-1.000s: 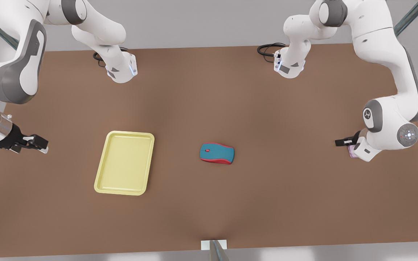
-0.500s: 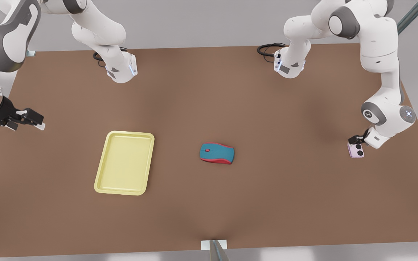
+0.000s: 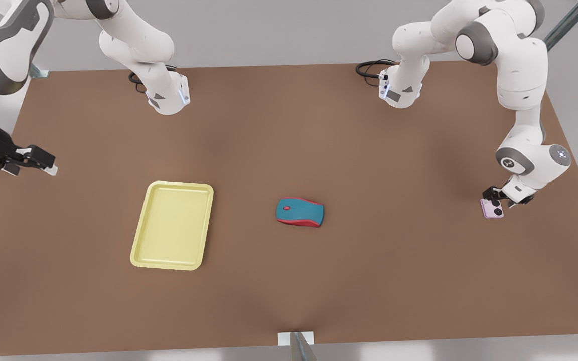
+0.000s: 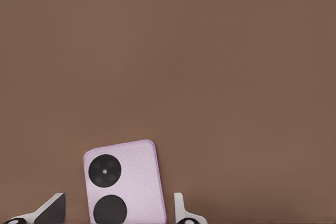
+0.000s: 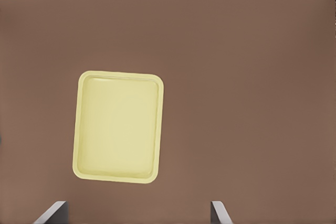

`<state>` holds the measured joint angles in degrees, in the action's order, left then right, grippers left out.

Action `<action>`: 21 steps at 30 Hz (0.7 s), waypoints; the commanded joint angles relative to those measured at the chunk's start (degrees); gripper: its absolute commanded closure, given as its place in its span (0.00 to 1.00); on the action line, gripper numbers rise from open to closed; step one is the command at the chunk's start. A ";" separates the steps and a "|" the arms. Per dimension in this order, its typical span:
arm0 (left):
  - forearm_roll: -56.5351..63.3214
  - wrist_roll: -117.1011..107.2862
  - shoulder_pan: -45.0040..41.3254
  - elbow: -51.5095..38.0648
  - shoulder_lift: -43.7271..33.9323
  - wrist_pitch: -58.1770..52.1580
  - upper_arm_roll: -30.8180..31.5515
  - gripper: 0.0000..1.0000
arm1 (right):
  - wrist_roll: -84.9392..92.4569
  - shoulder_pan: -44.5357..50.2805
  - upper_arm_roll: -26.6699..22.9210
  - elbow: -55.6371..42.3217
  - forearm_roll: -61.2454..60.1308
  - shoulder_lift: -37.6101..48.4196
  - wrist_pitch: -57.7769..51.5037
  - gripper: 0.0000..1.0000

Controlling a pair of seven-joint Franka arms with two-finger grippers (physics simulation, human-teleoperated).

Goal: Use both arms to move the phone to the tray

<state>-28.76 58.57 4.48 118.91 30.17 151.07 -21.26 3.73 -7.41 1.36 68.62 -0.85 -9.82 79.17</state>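
The pale lilac phone (image 3: 492, 209) lies flat on the brown table near the front view's right edge, its two black lenses facing up. My left gripper (image 3: 499, 199) hangs just over it, open, with one finger on each side of the phone (image 4: 131, 177) and a gap at both; the left gripper (image 4: 115, 214) touches nothing. The yellow tray (image 3: 178, 184) lies left of centre with nothing in it. My right gripper (image 3: 42, 165) is open above the table's left edge, well away from the tray (image 5: 119, 74), its fingers (image 5: 52, 212) spread wide.
A blue-and-red computer mouse (image 3: 300, 212) sits mid-table between tray and phone. Both arm bases (image 3: 167, 98) (image 3: 399, 90) stand at the far edge with black cables. A small white bracket (image 3: 295, 338) marks the near edge.
The left arm has swung upright and uncovered the phone, its gripper now straddling it. The right gripper has drifted up and toward the front view's left edge.
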 commanded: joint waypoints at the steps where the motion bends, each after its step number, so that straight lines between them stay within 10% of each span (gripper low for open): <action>1: -1.30 16.40 0.01 -0.26 0.32 0.89 -0.01 0.00 | 0.13 0.03 -0.04 -0.24 -0.03 0.06 -0.34 0.00; 21: -6.75 4.10 -0.08 -0.87 2.87 2.30 0.16 0.00 | 0.04 0.21 0.40 -0.33 -0.12 0.06 -0.25 0.00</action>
<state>-35.29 65.63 4.39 118.06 33.04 152.83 -21.08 3.80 -7.22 1.73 68.32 -0.92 -9.82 78.93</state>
